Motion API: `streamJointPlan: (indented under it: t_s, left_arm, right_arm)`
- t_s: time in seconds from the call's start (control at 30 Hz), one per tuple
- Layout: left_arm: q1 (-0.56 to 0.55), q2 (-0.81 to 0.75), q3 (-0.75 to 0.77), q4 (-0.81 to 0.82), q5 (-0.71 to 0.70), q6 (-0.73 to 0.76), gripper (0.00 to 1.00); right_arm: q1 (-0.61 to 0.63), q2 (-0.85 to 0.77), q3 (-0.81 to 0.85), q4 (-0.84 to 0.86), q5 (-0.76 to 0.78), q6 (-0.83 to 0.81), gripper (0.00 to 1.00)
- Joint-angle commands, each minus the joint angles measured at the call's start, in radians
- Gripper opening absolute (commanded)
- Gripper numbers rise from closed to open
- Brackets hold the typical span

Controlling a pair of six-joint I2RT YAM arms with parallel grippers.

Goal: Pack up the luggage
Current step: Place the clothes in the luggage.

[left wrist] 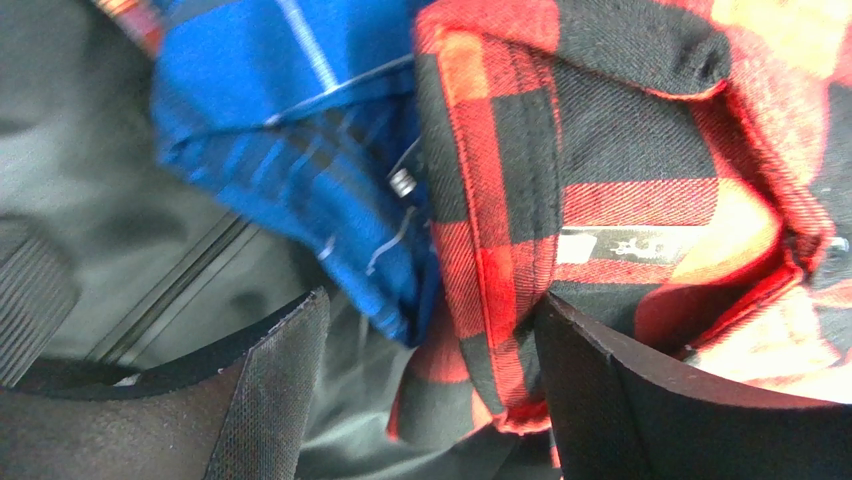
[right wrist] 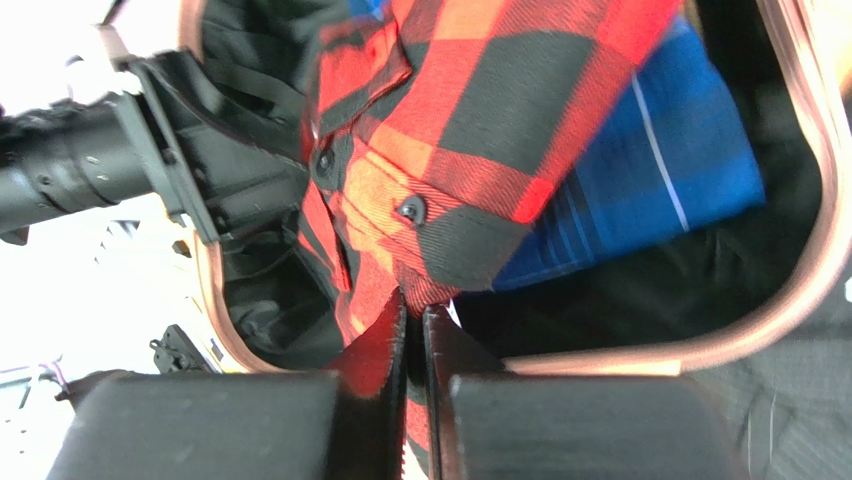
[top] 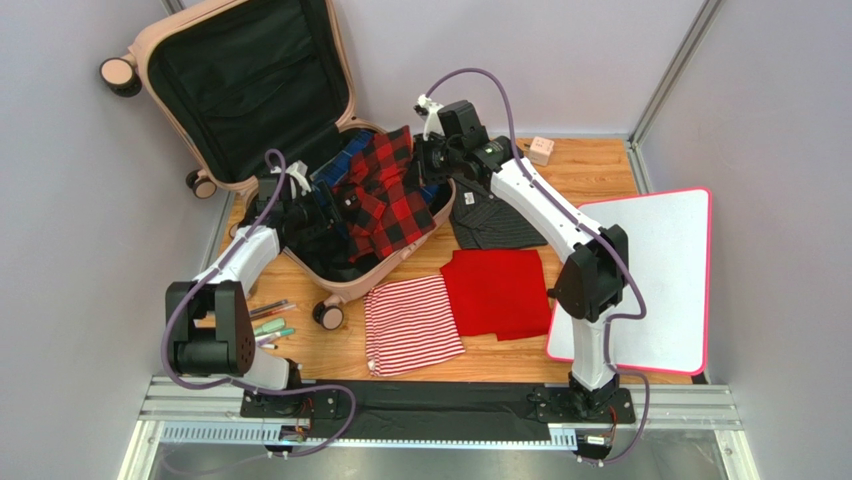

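Currently the right claw (right wrist: 412,328) is clenched on the red-and-black plaid shirt (top: 388,195) above the luggage (top: 352,287), which lies open on the tabletop. The left claw (left wrist: 430,345) gapes inside it. The raised fabric should be lowered before release.

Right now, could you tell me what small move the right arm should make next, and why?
Probably lower the pinched edge. The right gripper is shut on the red plaid shirt, whose edge is held up above the luggage, the rest lying inside the shell. The left gripper stands open over the shirt's other side, holding nothing.
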Motion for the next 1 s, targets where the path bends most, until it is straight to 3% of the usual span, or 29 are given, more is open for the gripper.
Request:
streamJointPlan:
  t_s: [0.0, 0.07, 0.1, 0.2, 0.3, 0.53, 0.97]
  left_arm:
    - [-0.006, 0.026, 0.063, 0.07, -0.003, -0.017, 0.81]
    - [-0.032, 0.048, 0.072, 0.071, -0.005, -0.014, 0.81]
    - [-0.032, 0.054, 0.075, 0.07, -0.005, -0.012, 0.81]
    - [-0.035, 0.08, 0.084, 0.059, -0.003, -0.003, 0.81]
    - [-0.037, 0.095, 0.086, 0.057, -0.005, 0.0, 0.8]
    - [-0.038, 0.111, 0.084, 0.038, -0.016, 0.02, 0.8]
    - [-0.038, 0.126, 0.069, 0.022, -0.023, 0.043, 0.64]
  right_arm:
    - [-0.005, -0.075, -0.065, -0.031, 0.096, 0.023, 0.17]
    - [-0.007, -0.077, -0.077, -0.037, 0.087, 0.012, 0.41]
    - [-0.01, -0.072, -0.076, -0.04, 0.079, 0.002, 0.67]
    - [-0.034, -0.066, -0.065, -0.037, 0.044, 0.001, 0.89]
    - [-0.08, -0.052, -0.064, -0.022, 0.003, 0.034, 0.95]
    - [-0.16, 0.056, -0.046, 0.122, -0.22, 0.089, 0.96]
    - [-0.146, 0.225, -0.004, 0.137, -0.228, 0.149, 0.93]
